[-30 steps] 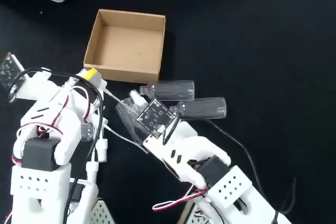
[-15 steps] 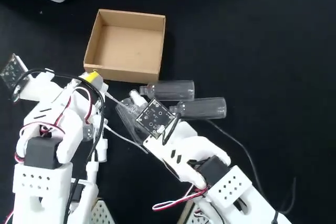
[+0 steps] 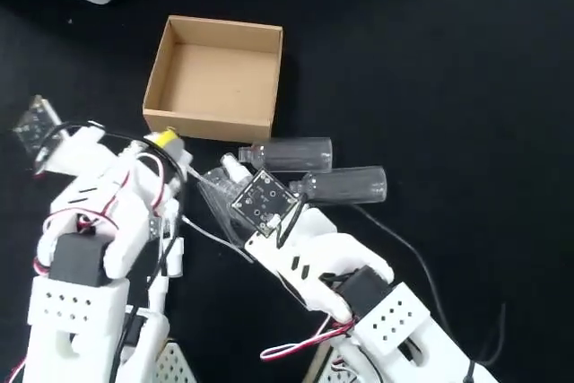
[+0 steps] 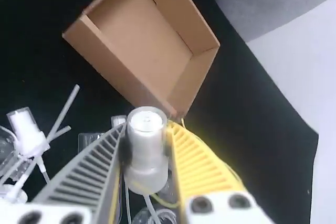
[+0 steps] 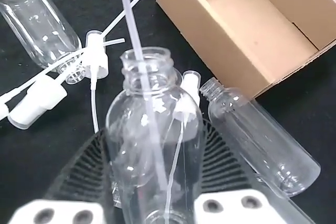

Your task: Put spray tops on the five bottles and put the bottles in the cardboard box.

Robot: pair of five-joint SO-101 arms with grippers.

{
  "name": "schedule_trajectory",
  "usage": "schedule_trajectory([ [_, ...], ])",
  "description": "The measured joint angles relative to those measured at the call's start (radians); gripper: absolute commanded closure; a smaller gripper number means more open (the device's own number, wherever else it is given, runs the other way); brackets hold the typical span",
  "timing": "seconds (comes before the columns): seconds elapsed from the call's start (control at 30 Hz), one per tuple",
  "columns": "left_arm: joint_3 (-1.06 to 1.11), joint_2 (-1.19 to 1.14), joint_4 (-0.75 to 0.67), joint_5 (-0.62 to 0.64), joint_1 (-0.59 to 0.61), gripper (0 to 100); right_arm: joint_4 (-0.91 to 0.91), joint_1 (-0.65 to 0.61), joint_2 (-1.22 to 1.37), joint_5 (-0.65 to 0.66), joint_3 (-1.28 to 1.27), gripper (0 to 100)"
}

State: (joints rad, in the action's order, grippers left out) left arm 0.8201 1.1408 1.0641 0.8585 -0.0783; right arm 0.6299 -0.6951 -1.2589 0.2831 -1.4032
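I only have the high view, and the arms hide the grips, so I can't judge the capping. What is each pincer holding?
Observer: The left pincer is shut on a spray top, clamped by its cap.
Operator: And the right one?
Observer: The right pincer grips a clear bottle with its neck open.
Operator: Is a tube in that neck?
Observer: Yes. The right wrist view shows a thin dip tube running down through the neck into the bottle.
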Motion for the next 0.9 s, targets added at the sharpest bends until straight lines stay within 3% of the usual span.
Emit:
schedule_trajectory([
  [0.2,0.006,0.000,-0.006,0.000,-0.069,97,0.000,-0.002,0.000,0.000,0.000,94.9],
  [0.5,0.130,-0.002,-0.155,0.000,-0.083,97,0.000,0.002,0.000,0.000,0.000,94.9],
  [0.9,0.133,-0.002,-0.163,0.000,-0.086,97,0.000,0.002,0.000,-0.002,0.000,94.9],
])
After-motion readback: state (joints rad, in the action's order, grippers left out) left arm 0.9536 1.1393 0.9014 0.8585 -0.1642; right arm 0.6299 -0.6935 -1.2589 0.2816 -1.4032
